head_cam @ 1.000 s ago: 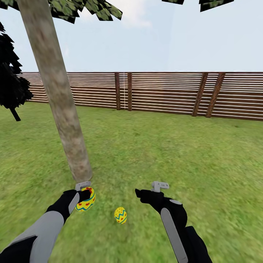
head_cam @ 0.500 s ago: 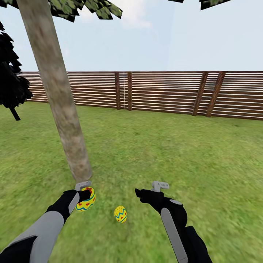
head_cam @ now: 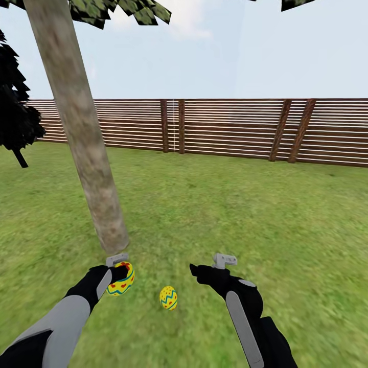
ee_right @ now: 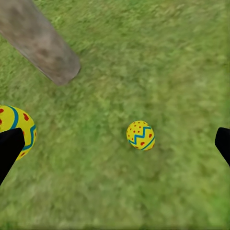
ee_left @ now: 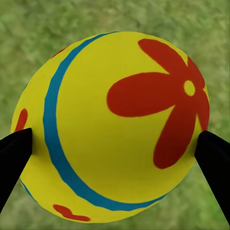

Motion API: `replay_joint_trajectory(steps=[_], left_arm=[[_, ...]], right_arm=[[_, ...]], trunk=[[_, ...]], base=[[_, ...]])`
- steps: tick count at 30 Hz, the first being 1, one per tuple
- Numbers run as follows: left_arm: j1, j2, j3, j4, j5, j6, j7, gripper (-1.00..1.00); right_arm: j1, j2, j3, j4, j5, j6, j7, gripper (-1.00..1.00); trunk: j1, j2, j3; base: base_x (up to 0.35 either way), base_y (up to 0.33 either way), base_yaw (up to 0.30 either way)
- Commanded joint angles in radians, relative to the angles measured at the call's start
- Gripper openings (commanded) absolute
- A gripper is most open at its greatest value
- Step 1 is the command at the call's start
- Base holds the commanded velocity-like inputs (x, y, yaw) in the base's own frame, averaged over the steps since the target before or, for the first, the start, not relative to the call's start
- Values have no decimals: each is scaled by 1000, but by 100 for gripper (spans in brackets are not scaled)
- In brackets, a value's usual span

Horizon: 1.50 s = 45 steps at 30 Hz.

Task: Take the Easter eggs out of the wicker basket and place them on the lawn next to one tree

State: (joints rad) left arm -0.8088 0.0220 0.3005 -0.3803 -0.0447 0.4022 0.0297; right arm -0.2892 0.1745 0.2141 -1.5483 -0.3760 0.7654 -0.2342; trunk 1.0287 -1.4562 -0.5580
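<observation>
My left tool (head_cam: 118,272) grips an egg (head_cam: 121,278) w/ lawn (head_cam: 230,204) straight below, just by the trunk (head_cam: 76,112); a 2nd egg (head_cam: 168,298) lies on grass btwn it and my open, empty right tool (head_cam: 210,266).
</observation>
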Motion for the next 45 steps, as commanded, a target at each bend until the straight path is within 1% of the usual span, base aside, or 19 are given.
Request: replay_joint_trajectory(steps=[1,13,17,20,26,32,45], left_arm=[[0,-1,5,-2,-5,5,-1,-100],[-1,-1,5,-2,-4,6,-1,-100],[-1,-13,5,-2,-7,5,0,-100],[-1,-15,5,-2,-7,4,-1,-100],[-1,-16,5,-2,-7,4,-1,-100],[-1,-27,5,-2,-11,4,-1,-100],[-1,-27,5,-2,-12,4,-1,-100]], right_arm=[[-1,0,0,-1,-11,3,-10,100],[-1,0,2,-1,-11,-7,-10,100],[-1,0,5,0,-11,-22,-10,100],[-1,0,9,0,-11,-35,-11,100],[-1,0,10,0,-11,-38,-11,100],[-1,0,11,0,-11,-38,-11,100],[-1,0,11,0,-11,-38,-13,100]], trunk=[[4,-8,-4],[50,-92,-42],[65,-120,-54],[77,-141,-64],[100,-183,-83],[123,-225,-101],[173,-316,-142]], base=[[0,0,0],[0,0,0],[0,0,0],[0,0,0],[0,0,0],[0,0,0],[0,0,0]])
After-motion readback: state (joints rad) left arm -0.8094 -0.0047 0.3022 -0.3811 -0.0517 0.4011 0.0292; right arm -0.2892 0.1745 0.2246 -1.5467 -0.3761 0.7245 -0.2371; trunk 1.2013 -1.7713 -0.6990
